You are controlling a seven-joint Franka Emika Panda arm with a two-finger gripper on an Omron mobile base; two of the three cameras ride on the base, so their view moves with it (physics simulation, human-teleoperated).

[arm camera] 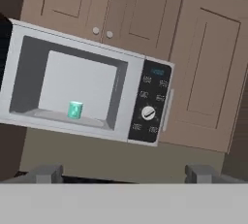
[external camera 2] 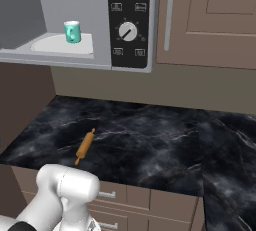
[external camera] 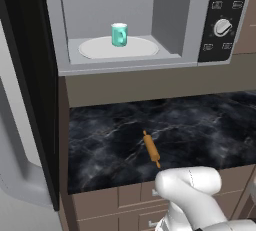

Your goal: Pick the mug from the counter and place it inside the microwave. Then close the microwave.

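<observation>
Inside the microwave (external camera: 180, 20), the mug (external camera: 119, 34) stands on the turntable; the end effector (arm camera: 123, 173), wide and empty, must next swing shut the door (external camera: 30, 90) at nine o'clock.

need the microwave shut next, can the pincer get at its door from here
Probably yes: the door stands swung wide open at the left with nothing in front of it, and the pincer is open and empty.

Mug in microwave, door open.
Teal mug (external camera: 119, 34) w/ white rim stands upright on white turntable plate (external camera: 100, 50) inside grey microwave (external camera: 127, 64); dark door (external camera: 30, 90) swung wide at left. Black marble counter (external camera: 200, 130) below.
</observation>
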